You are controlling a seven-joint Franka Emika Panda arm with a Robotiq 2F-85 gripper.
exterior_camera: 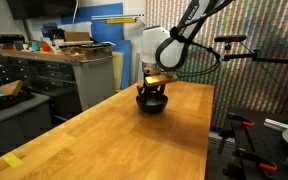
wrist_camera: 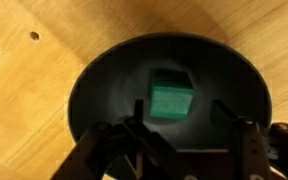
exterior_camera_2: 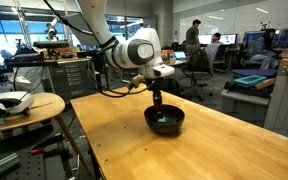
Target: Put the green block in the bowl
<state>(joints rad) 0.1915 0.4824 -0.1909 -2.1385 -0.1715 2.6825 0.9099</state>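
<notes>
The green block (wrist_camera: 170, 97) is a small, bright-green cube, lying on the floor of the black bowl (wrist_camera: 99, 80) near the bench's (exterior_camera: 104, 135) far edge. The claw (exterior_camera_2: 156, 104) hangs spread open above it, one finger on each side, neither touching it.

both exterior views: different sides of table (exterior_camera: 104, 135), mid-range, sharing bowl (exterior_camera: 152, 104) (exterior_camera_2: 165, 121) | wrist view: close, straight down into bowl (wrist_camera: 94, 80)

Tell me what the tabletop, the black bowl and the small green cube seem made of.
Light wooden tabletop: wood, with visible grain and joined strips, satin sheen. Round black bowl: plastic or glazed ceramic, undecidable; smooth with faint soft highlights. Small green cube: perhaps painted wood or plastic; even matte colour, too blurred to tell.
</notes>
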